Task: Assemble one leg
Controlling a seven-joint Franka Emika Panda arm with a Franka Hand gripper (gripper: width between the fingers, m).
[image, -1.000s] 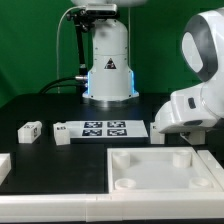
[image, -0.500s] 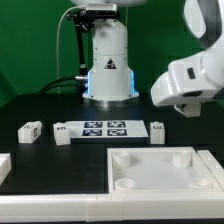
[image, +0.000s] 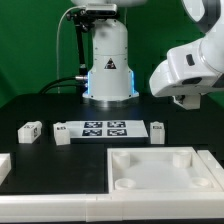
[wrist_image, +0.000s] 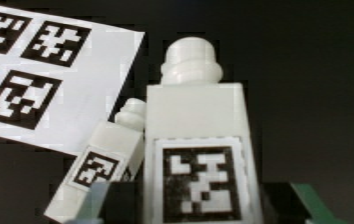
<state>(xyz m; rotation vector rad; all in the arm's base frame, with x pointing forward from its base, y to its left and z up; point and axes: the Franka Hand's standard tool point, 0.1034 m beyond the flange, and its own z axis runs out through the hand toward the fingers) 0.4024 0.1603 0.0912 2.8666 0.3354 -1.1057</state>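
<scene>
1. The end effector (image: 188, 98) hangs high at the exterior view's upper right. I think it is closed on the leg (wrist_image: 195, 130).
2. Held up like this, the leg clears the tabletop (image: 35, 108) and the white panel (image: 160, 165) — nothing gets bumped.

Black table (image: 30, 105) bears marker board (image: 105, 128), white panel (image: 160, 170) and small legs (image: 30, 130)

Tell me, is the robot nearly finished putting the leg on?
Not yet. Done: nothing, the white panel has no leg on it. In hand: the gripper seems to hold one leg up. Left: carrying it over and fixing it in.
</scene>
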